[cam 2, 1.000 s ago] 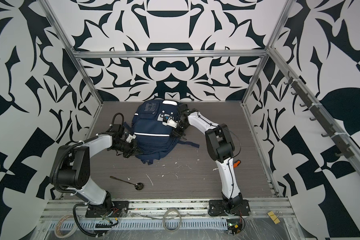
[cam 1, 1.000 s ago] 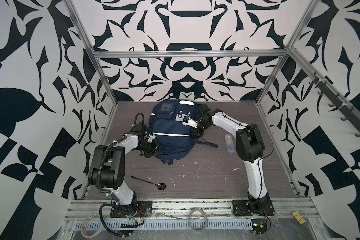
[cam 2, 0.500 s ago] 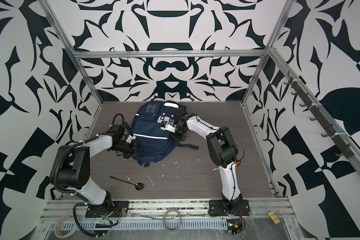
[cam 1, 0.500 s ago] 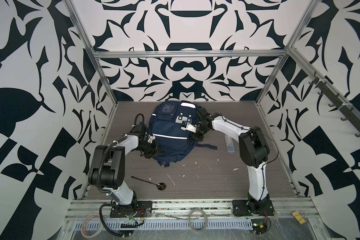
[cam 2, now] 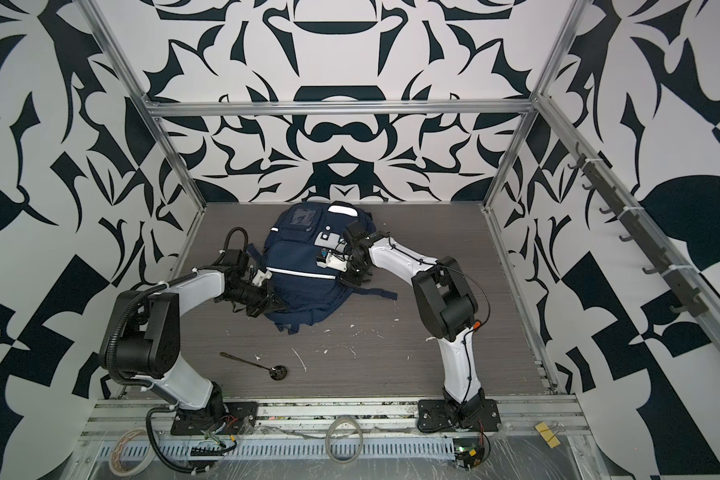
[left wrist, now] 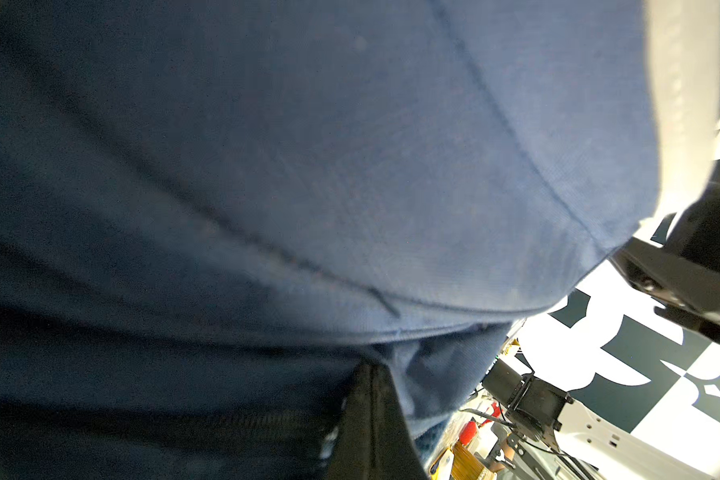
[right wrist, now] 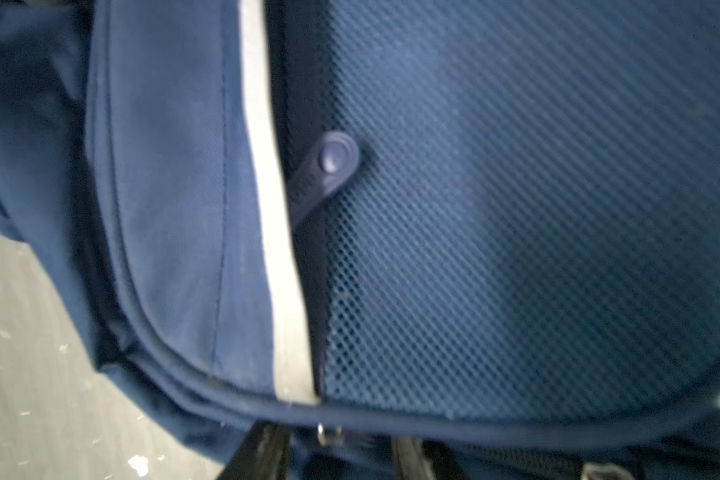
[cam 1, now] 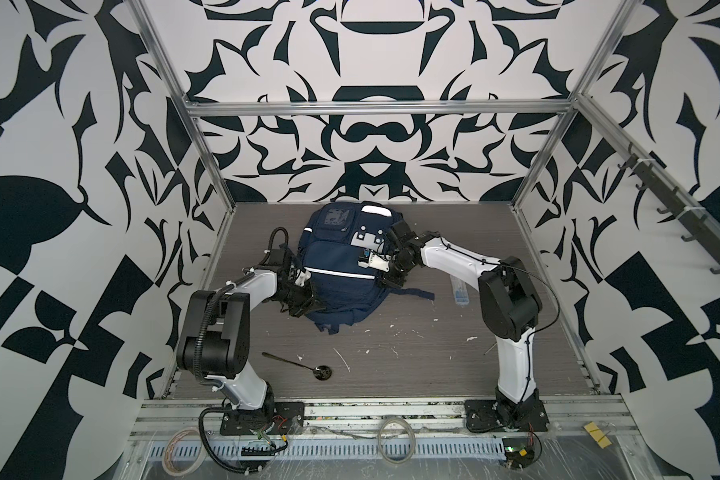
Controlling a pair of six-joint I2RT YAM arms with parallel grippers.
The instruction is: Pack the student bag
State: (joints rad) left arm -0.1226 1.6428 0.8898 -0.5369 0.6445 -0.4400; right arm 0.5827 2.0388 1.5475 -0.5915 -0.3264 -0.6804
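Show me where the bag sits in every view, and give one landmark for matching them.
Top view: bag toward the back of the table, mid-width.
Top view: bag, same spot.
Left wrist: bag fills most of the picture.
Right wrist: bag fills nearly all.
Landmark: white stripe crossing the bag in both top views, also in the right wrist view.

light: bright, even | top views: sharp (edges bowed) | wrist views: student bag (left wrist: 308, 166) blurred
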